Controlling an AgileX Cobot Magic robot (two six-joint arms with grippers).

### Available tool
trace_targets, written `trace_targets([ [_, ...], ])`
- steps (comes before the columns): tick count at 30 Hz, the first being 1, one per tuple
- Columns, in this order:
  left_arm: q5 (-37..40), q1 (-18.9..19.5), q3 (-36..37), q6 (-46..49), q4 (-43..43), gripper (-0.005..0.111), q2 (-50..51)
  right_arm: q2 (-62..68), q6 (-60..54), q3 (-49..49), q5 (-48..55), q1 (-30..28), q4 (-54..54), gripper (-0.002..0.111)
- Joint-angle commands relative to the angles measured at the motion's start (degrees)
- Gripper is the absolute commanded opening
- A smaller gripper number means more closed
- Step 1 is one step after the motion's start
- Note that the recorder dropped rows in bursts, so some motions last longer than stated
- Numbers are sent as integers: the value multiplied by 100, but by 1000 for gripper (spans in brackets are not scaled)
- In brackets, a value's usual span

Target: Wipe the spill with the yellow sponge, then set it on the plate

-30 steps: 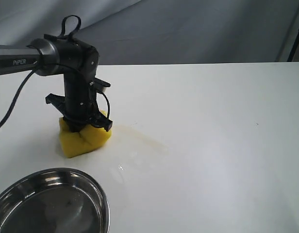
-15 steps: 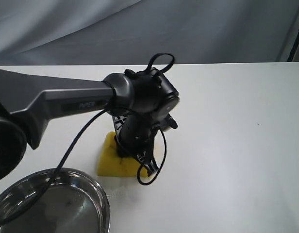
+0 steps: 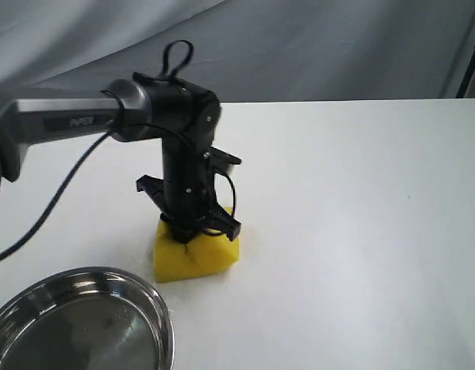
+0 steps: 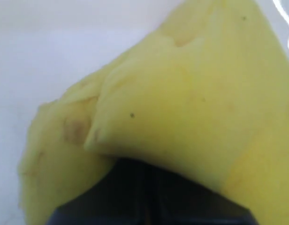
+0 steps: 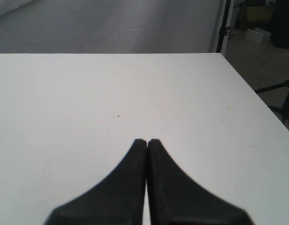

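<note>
Quick update from the remote desk: a second ago the yellow sponge point(image 3: 193, 258) was parked further left on the table point(image 3: 361, 231), next to a faint amber streak. I've since dragged it to the right across that patch, and now I can still spot a faint trace of the spill just right of the sponge in the exterior view. Some of that area is hidden under the sponge and the arm too, so I'd call the wipe still in progress, not done

The left gripper point(image 3: 195, 231) comes straight down on the sponge and is squeezing it hard. The left wrist cam is basically wall-to-wall yellow foam point(image 4: 182, 108) bulging up around the jaws. The right gripper point(image 5: 147, 140) is just idling over bare table with its fingers pressed together and nothing in them

Orientation-wise, the sponge sits flat with its broad face on the table. It's near enough square that there's no real long axis, but pinched like this it reads a bit wider side to side in the exterior view. Its left corner points roughly toward the plate point(image 3: 164, 324), which is near, down at the front left, so it should be a short lift and carry from here
</note>
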Motion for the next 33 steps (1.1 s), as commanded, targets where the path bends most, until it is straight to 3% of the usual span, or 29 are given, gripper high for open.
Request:
trace_targets([
  [1, -49, 795, 135, -102, 465, 0, 293, 18, -9, 15, -66, 24, -72, 0],
  [4, 71, 937, 135, -78, 343, 0, 293, 18, -9, 15, -66, 24, -72, 0],
  [7, 141, 800, 135, -61, 343, 0, 293, 18, -9, 15, -66, 24, -72, 0],
  [24, -178, -1654, -132, 847, 456, 0, 293, 18, -9, 15, -66, 24, -72, 0],
  [29, -333, -1985, -911, 847, 542, 0, 293, 18, -9, 15, -66, 24, -72, 0],
  [33, -832, -1969, -1451, 847, 562, 0, 293, 18, -9, 15, -66, 24, -72, 0],
])
